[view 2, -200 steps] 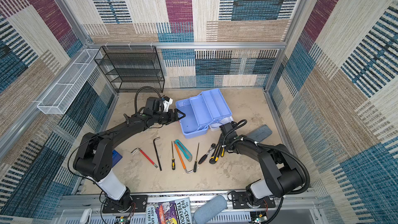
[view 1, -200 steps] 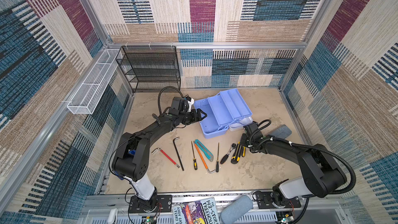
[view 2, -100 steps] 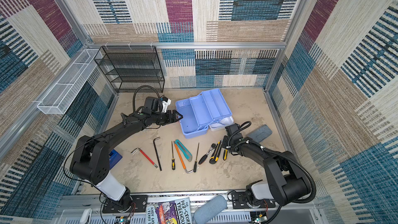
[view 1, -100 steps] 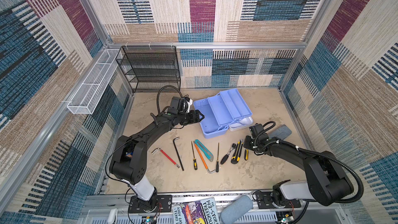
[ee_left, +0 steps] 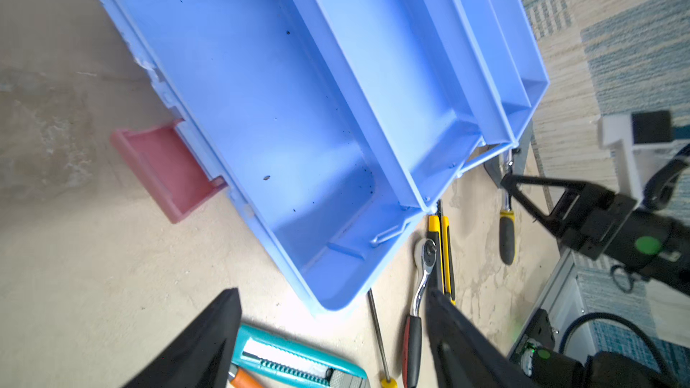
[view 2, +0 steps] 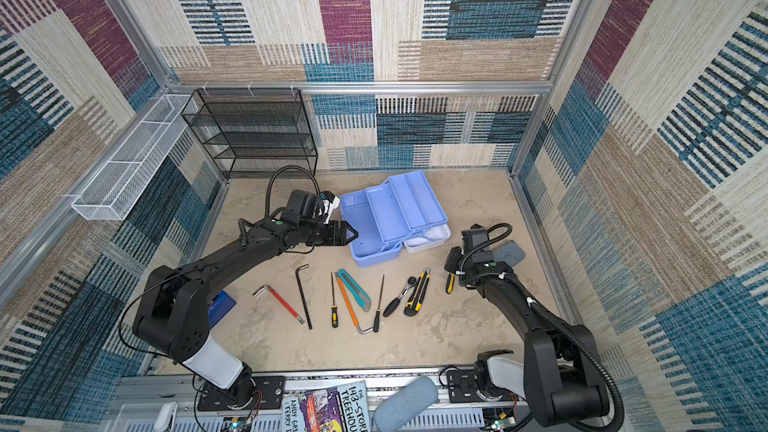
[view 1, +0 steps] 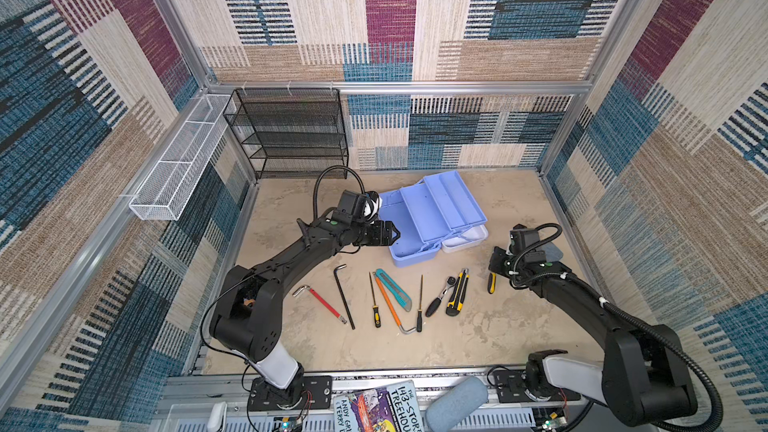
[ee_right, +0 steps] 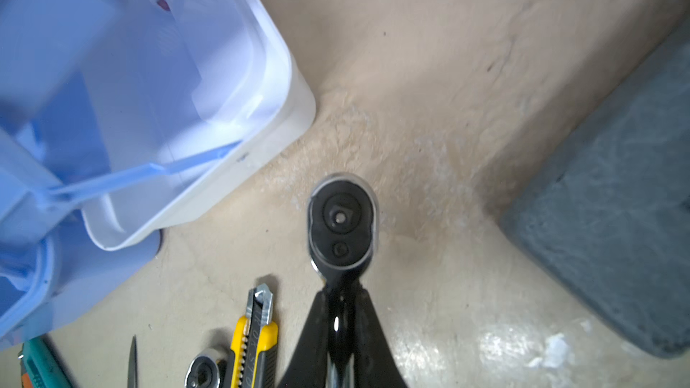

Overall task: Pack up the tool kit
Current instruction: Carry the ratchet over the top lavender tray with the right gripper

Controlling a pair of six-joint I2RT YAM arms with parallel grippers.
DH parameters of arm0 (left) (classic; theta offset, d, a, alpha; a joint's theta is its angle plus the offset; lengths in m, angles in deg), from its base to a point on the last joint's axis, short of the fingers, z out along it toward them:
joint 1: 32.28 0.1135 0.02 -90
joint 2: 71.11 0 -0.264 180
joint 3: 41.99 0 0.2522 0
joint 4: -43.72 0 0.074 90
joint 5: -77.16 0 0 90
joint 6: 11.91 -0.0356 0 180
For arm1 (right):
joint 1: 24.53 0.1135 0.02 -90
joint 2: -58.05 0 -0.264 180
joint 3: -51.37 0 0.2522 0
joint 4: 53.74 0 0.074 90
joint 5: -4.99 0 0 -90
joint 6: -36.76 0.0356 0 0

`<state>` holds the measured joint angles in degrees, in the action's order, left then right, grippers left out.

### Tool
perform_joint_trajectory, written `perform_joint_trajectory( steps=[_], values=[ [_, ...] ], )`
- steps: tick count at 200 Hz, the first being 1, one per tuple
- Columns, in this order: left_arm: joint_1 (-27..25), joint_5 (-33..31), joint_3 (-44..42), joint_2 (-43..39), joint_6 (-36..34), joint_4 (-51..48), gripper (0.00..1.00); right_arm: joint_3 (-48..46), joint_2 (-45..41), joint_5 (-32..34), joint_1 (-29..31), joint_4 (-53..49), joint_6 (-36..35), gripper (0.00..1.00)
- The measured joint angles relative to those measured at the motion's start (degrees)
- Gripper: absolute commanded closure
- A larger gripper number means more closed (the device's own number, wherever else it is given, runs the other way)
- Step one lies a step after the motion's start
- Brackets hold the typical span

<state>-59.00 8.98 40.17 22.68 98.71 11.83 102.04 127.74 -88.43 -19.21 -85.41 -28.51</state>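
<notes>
Right hand (ee_right: pixel 341 293) is clamped narrow on the shank of a yellow-handled ratchet (ee_right: pixel 341 222), just behind its head. Left hand (ee_left: pixel 332 290) is wide, holding nothing, just beside the 9 o'clock rim of the open tool box (view 1: pixel 415 257).

Key relation: in both top views the box sits at about 10 o'clock from the right hand and apart from it, with the white lid (view 1: pixel 465 241) on the side facing that hand. The box's long axis runs roughly 11-to-5. The held ratchet reads nearer 12-to-6, so I judge it needs a small turn to drop lengthwise into the base. The left hand is nearer the box, but the right one has the tool. I cannot tell whether the ratchet's handle touches the surface (view 1: pixel 457 351).

Counts:
- **Box:** one, base bare; two stepped trays as far as I can tell, also bare; one pink latch (ee_left: pixel 164 166).
- **Tools:** nine, none packed. Eight lie in a row on the surface at the box's 6 o'clock, plus the held one.
- **Ratchets:** two, the second a black-handled ratchet (view 1: pixel 438 299).
- **Utility knives:** two, a teal knife (view 1: pixel 395 290) and a yellow-black knife (view 1: pixel 457 292).
- **Hex keys:** three, a red hex key (view 1: pixel 322 303), a black hex key (view 1: pixel 344 297) and an orange hex key (view 1: pixel 388 301).
- **Slim screwdrivers:** two, a yellow-tipped screwdriver (view 1: pixel 375 309) and a black screwdriver (view 1: pixel 420 305).
- **Other:** one grey pouch (view 1: pixel 552 250) at the right hand's 3 o'clock.
</notes>
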Motion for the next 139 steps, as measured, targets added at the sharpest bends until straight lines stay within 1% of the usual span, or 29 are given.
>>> perform_joint_trajectory(
  steps=[32, 54, 97, 139],
  values=[
    [-2.14, -1.18, 0.81, -0.04, -2.43, -1.88, 0.19, 4.39, 0.22, -3.13, -3.41, -0.35, -4.37, 0.90],
    [-3.19, -2.12, 0.94, -0.09, -2.99, -2.47, 0.19, 8.59, 1.86, -4.87, -4.92, -0.35, -7.17, 0.90],
    [-5.68, -3.63, -0.04, -1.07, -3.58, -4.02, 0.19, 17.18, 6.71, -8.70, -5.03, -0.31, -10.88, 0.93],
    [-7.96, -4.55, -0.96, -1.49, -3.85, -4.76, 0.19, 24.55, 12.17, -14.80, -5.01, 1.05, -12.13, 0.95]
  ],
)
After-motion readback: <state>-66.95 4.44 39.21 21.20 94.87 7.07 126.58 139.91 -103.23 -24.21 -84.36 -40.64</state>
